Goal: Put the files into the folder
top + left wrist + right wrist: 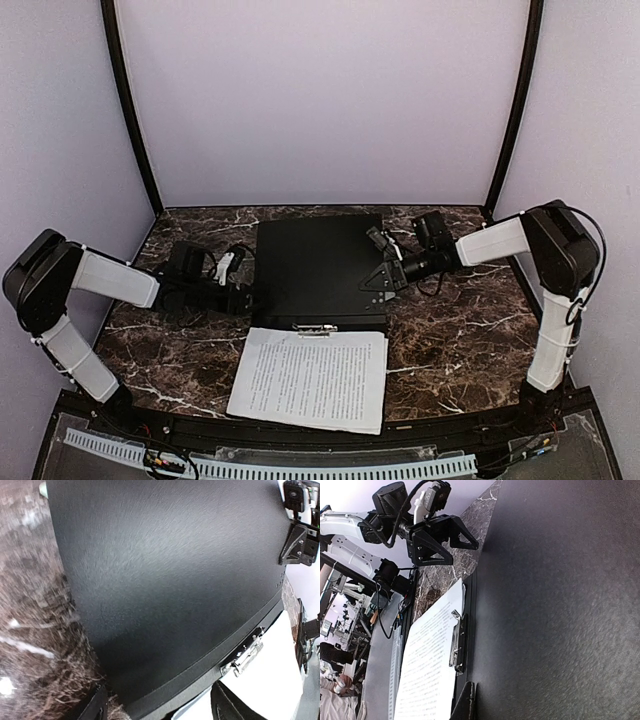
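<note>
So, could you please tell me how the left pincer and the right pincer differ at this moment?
The left pincer stands wide open, while the right pincer is shut. The left pincer sits at the left edge of the folder; the right pincer is over the folder's black surface, near its right side. Both point inward toward the folder, and neither holds the paper.

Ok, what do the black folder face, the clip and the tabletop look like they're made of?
Folder: matte black with a fine grain and no glare, probably plastic or coated board.
Clip: shiny silver with bright reflections, likely metal.
Tabletop: dark brown marble pattern with white veins. It could be stone or printed laminate; I cannot tell which.
</note>
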You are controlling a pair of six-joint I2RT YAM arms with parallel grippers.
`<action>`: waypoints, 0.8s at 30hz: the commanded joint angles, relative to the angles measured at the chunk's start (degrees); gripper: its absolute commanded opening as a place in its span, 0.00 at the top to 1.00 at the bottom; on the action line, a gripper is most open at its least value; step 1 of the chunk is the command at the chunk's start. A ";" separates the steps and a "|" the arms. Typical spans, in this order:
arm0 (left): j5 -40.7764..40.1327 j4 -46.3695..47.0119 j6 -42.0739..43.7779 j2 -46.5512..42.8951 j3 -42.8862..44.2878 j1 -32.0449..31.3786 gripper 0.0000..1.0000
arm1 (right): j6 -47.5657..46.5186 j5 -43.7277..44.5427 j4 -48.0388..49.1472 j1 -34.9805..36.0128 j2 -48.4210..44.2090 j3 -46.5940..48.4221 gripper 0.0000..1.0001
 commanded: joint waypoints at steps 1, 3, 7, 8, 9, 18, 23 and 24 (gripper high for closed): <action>-5.32 0.26 7.13 -5.90 -1.68 -0.19 0.28 | -13.52 -3.57 -13.41 -0.95 0.10 6.79 0.97; -6.58 0.62 9.22 -7.07 -1.76 -0.14 0.27 | -17.08 -5.50 -17.90 -0.95 0.72 9.32 0.96; -7.69 4.02 12.95 -8.86 -2.61 -0.04 0.26 | -25.24 -8.05 -29.50 -1.08 2.17 14.75 0.95; -7.68 5.84 13.54 -9.09 -2.76 0.03 0.26 | -27.48 -8.34 -32.82 -1.04 2.67 16.27 0.94; -7.46 6.53 14.63 -9.09 -2.83 0.09 0.26 | -28.97 -8.43 -35.18 -1.10 3.05 17.74 0.94; 3.92 8.18 18.80 -5.24 0.49 0.78 0.26 | -36.05 -11.50 -43.92 -1.83 3.83 20.50 0.94; 11.15 9.46 17.53 -0.56 4.62 0.95 0.29 | -37.68 -12.25 -45.69 -1.83 4.54 20.84 0.93; 12.61 9.04 17.15 -0.21 5.29 0.99 0.30 | -37.53 -11.84 -45.78 -1.83 4.63 20.84 0.94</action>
